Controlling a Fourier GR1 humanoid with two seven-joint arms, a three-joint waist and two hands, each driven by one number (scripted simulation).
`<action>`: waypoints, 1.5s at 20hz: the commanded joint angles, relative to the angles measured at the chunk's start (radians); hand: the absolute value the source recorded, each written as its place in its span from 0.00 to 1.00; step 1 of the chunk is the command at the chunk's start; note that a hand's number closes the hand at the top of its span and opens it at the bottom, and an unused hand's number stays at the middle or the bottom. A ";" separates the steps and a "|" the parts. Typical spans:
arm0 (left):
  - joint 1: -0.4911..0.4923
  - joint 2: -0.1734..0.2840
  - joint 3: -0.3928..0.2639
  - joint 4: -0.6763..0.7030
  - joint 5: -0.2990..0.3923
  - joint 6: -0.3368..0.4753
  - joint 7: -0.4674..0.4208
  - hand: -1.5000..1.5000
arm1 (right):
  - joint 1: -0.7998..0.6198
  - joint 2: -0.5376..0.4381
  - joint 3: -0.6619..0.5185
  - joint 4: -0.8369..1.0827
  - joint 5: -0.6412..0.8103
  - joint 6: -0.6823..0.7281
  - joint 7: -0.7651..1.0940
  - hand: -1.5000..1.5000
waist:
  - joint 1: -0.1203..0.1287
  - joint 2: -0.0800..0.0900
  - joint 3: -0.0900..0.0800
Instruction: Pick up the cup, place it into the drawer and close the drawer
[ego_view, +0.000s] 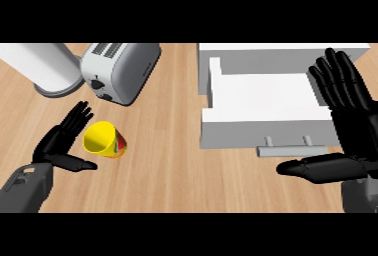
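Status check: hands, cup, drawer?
Both hands open: left hand beside yellow cup, right hand by open white drawer. Cup ungrasped on wooden counter. Path unobstructed.

Two grey forearms end in glossy black hands, the left hand (63, 142) smaller in view, the right hand (347, 117) larger, each with slender segmented fingers and a thick thumb.

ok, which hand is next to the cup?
The left hand: its open fingers stand right beside the yellow cup on the counter. The right hand is far across, open beside the white open drawer.
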 joint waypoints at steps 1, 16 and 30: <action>-0.004 0.012 -0.013 0.115 -0.044 -0.070 -0.176 0.00 | -0.037 0.029 0.031 -0.002 0.031 -0.033 0.018 0.00 | -0.005 0.005 -0.002; -0.050 -0.062 -0.018 0.207 -0.071 0.028 -0.290 0.00 | -0.037 -0.022 -0.038 -0.001 -0.044 0.023 0.026 0.00 | -0.040 0.013 -0.005; -0.086 -0.133 -0.038 0.235 -0.078 -0.102 -0.297 0.00 | -0.086 -0.028 -0.029 0.050 -0.022 0.022 0.039 0.00 | -0.022 0.013 -0.004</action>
